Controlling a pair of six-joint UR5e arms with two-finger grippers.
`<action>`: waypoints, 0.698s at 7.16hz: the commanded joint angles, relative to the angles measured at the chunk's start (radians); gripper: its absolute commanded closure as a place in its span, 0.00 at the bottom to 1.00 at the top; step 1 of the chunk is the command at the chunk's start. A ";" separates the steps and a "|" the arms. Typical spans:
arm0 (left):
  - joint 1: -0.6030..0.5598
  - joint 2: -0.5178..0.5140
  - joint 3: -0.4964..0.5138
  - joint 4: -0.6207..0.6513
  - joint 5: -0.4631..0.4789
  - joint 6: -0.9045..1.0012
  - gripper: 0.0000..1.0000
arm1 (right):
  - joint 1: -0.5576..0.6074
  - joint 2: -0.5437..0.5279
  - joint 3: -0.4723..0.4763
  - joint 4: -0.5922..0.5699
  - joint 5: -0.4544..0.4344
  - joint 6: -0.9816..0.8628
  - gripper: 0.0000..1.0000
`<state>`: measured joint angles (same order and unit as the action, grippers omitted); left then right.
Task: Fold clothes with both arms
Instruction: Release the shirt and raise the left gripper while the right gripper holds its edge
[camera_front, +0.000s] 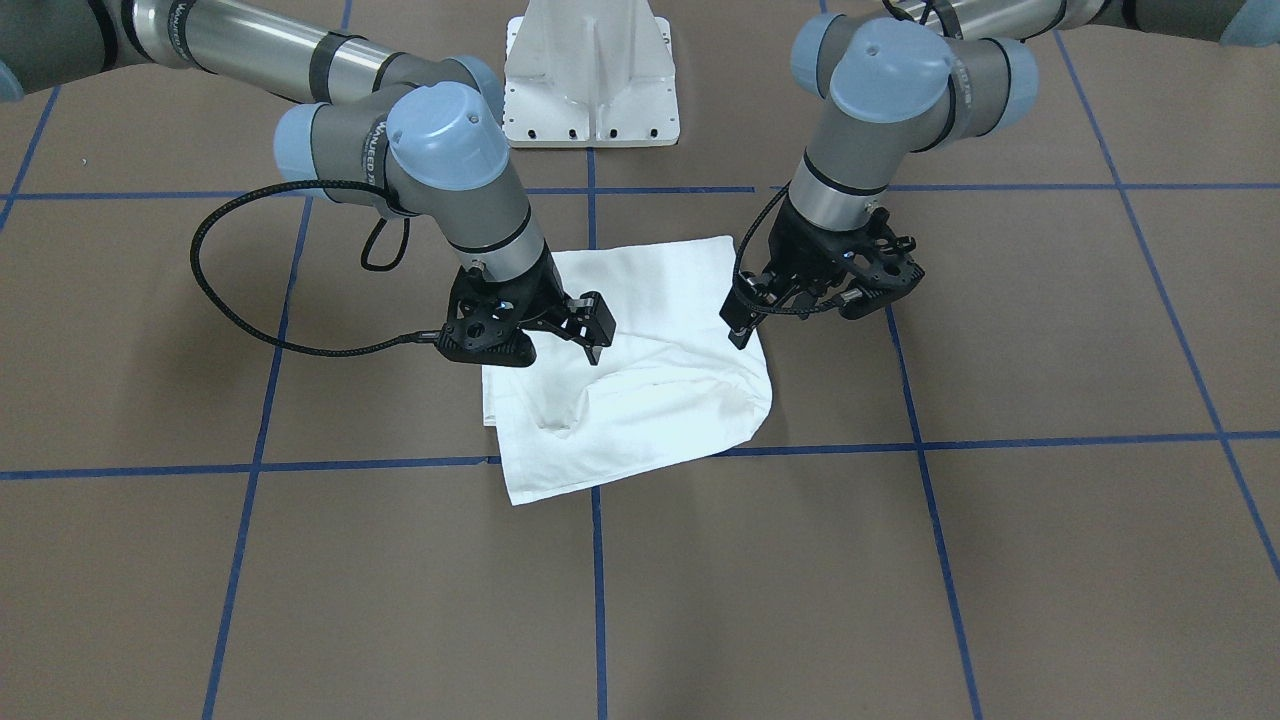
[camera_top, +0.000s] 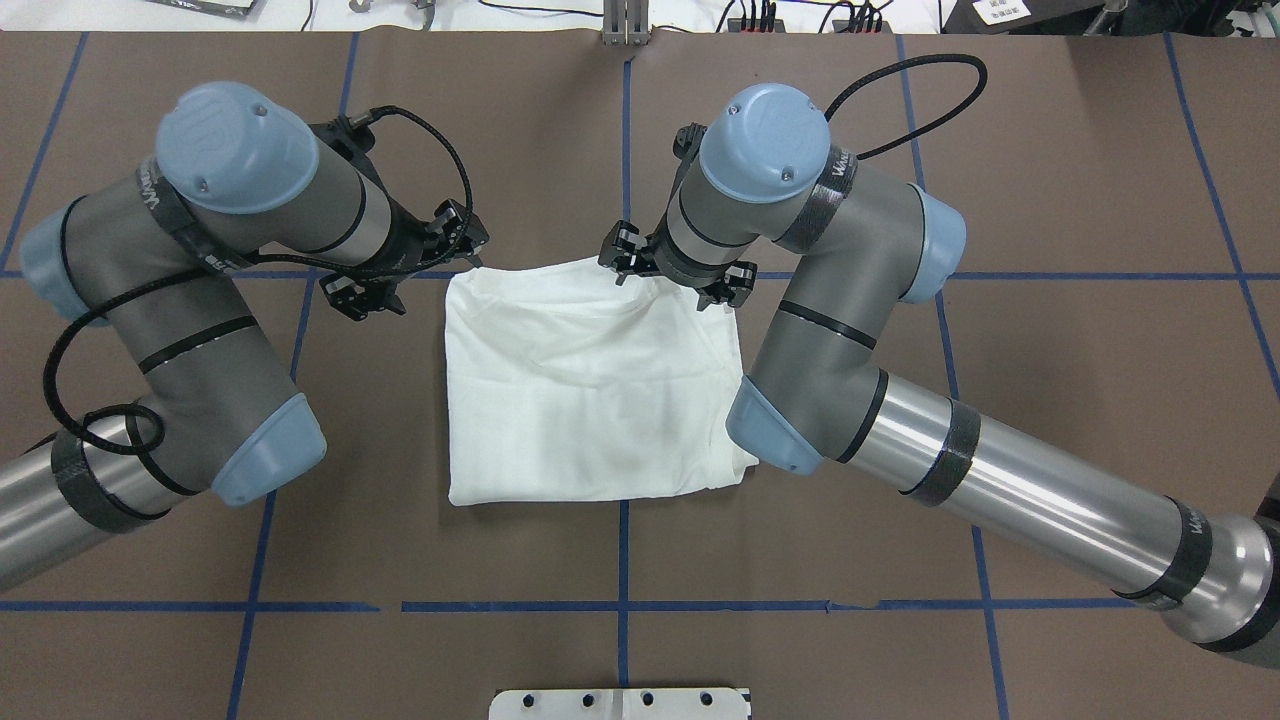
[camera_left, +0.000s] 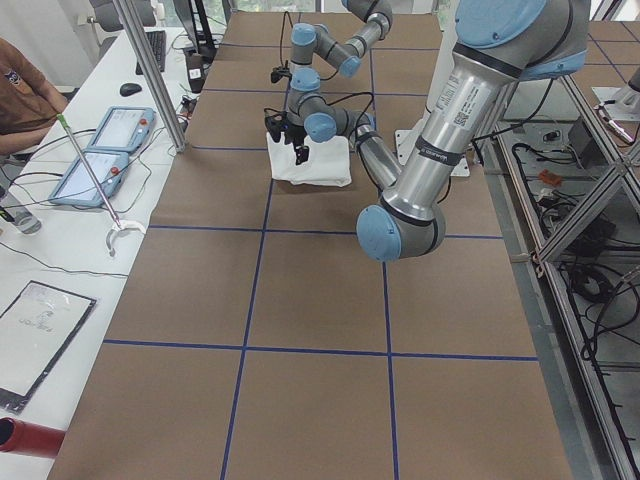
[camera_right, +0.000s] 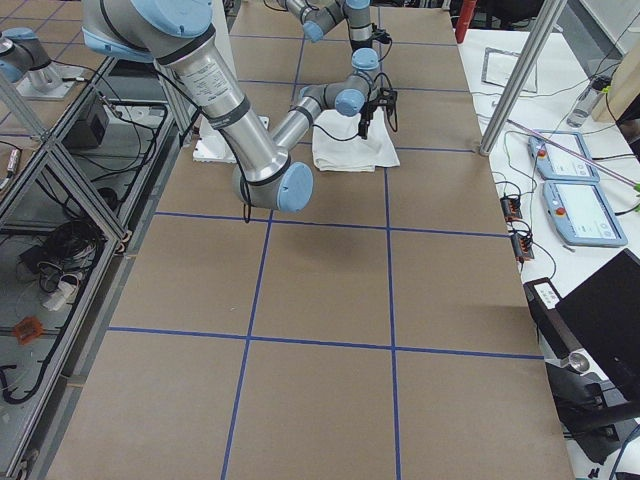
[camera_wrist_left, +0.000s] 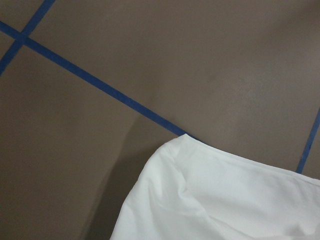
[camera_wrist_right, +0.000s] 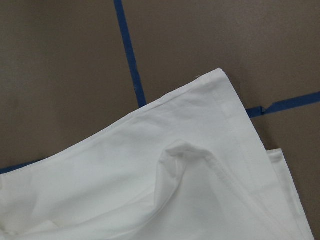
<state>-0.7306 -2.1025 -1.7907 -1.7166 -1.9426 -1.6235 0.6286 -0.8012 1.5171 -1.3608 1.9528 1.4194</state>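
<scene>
Front-facing view: white T-shirt (camera_front: 650, 410), folded roughly square, lies flat on the table (camera_front: 1000, 560) at frame centre. Left gripper (camera_front: 738, 338) hangs at its right edge and right gripper (camera_front: 594, 350) over its left half. Both grippers are open.

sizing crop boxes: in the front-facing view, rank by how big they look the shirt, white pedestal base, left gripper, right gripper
1. shirt, clearly largest
2. white pedestal base, though the frame cuts off its top
3. left gripper and right gripper look alike, so they are not ranked
</scene>
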 joint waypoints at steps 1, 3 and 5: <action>-0.061 0.010 0.001 0.018 -0.015 0.115 0.01 | -0.033 0.002 -0.005 -0.004 -0.020 -0.154 0.00; -0.090 0.032 0.002 0.023 -0.015 0.178 0.01 | -0.064 0.011 -0.029 -0.006 -0.107 -0.395 0.00; -0.090 0.035 0.002 0.022 -0.015 0.188 0.01 | -0.072 0.040 -0.098 -0.003 -0.138 -0.564 0.01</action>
<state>-0.8183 -2.0709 -1.7887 -1.6944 -1.9573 -1.4434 0.5612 -0.7751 1.4531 -1.3651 1.8363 0.9557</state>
